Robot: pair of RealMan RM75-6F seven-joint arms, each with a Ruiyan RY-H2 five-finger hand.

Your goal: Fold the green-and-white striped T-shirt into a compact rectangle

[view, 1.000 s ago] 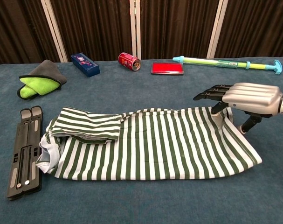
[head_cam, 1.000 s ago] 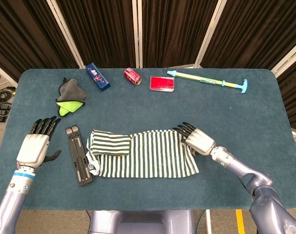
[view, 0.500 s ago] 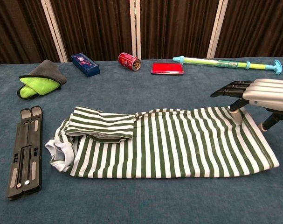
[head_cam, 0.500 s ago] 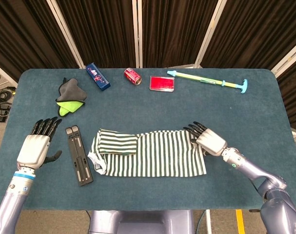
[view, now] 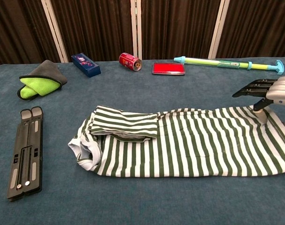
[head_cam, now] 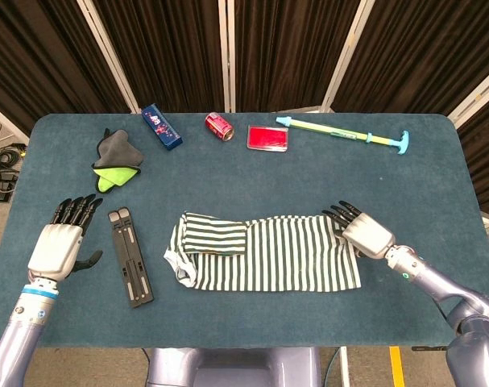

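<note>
My shirt (head_cam: 268,256) lies flat in a long strip in the middle of the tabletop (head_cam: 252,173), one sleeve folded in. My right hand (head_cam: 363,233) presses on its bottom end; I cannot tell if it pinches the cloth. My left hand (head_cam: 60,243) waits with its fingers apart. I should keep the strip straight and flat, and not bump the black stand (head_cam: 130,256).

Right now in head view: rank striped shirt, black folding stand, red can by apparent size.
1. Striped shirt, clearly largest.
2. Black folding stand.
3. Red can, smallest, though it sits farther from the camera.
</note>
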